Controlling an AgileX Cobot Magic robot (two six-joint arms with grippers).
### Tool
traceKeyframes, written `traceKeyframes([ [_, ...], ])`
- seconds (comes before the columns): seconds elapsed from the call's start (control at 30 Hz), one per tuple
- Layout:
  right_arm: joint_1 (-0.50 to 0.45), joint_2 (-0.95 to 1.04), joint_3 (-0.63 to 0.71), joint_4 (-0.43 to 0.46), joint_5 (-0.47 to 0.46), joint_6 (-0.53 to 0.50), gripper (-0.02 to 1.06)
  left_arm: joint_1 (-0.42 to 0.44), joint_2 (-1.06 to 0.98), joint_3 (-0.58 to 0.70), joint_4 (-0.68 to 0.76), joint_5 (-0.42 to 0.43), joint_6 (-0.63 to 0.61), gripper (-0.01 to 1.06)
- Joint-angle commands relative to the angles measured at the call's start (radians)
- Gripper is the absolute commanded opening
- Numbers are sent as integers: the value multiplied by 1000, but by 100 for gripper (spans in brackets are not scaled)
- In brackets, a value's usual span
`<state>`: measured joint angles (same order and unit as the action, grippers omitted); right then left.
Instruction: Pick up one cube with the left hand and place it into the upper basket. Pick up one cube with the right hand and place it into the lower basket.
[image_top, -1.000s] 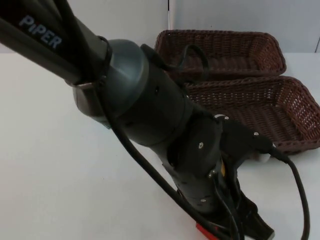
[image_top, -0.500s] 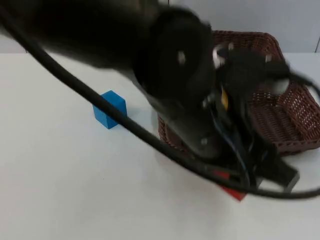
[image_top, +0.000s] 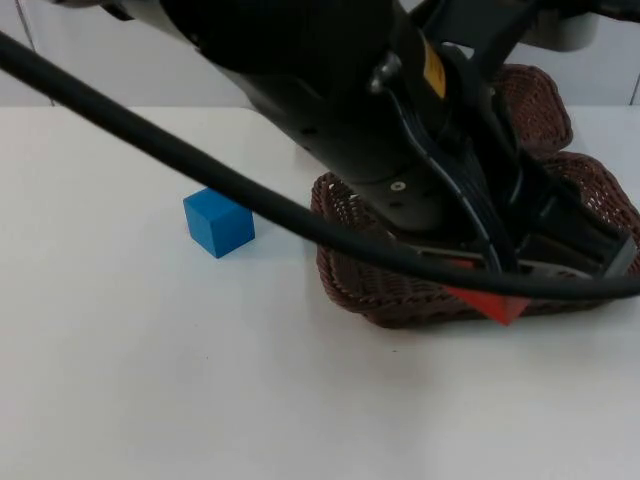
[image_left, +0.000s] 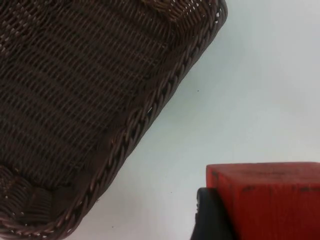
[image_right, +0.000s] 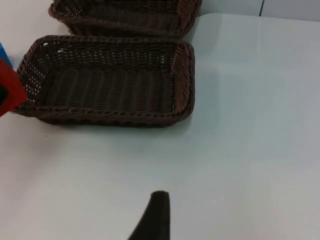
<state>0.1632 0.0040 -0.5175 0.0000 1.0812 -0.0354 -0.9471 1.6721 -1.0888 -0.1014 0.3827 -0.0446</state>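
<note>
My left gripper (image_top: 497, 290) is shut on a red cube (image_top: 492, 301) and holds it in the air by the near rim of the lower wicker basket (image_top: 385, 297). In the left wrist view the red cube (image_left: 267, 200) sits against a black fingertip (image_left: 212, 220), over white table beside the basket's rim (image_left: 135, 131). A blue cube (image_top: 218, 222) rests on the table left of the baskets. The upper basket (image_top: 542, 100) lies behind the lower one, mostly hidden by the left arm. The right wrist view takes in the lower basket (image_right: 107, 80), the upper basket (image_right: 125, 15) and the red cube (image_right: 10, 92).
Both baskets hold nothing that I can see. White table stretches in front of the baskets and to the left around the blue cube. The bulky left arm (image_top: 330, 90) hangs over the baskets.
The left arm has risen and swung back toward the baskets, carrying the red cube from the table's front edge up to the lower basket's near rim. The blue cube has come into sight.
</note>
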Motion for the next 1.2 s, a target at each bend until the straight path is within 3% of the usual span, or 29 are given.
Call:
traceKeyframes([
  [0.0,-9,-4,1,0,-2,-4,81,-6,-12,-3,5,-10,-6,0],
  [0.87,-9,-4,1,0,-2,-4,81,-4,-4,-3,38,-29,-6,0],
  [1.17,-9,-4,1,0,-2,-4,81,105,-4,-3,34,-67,-6,0],
])
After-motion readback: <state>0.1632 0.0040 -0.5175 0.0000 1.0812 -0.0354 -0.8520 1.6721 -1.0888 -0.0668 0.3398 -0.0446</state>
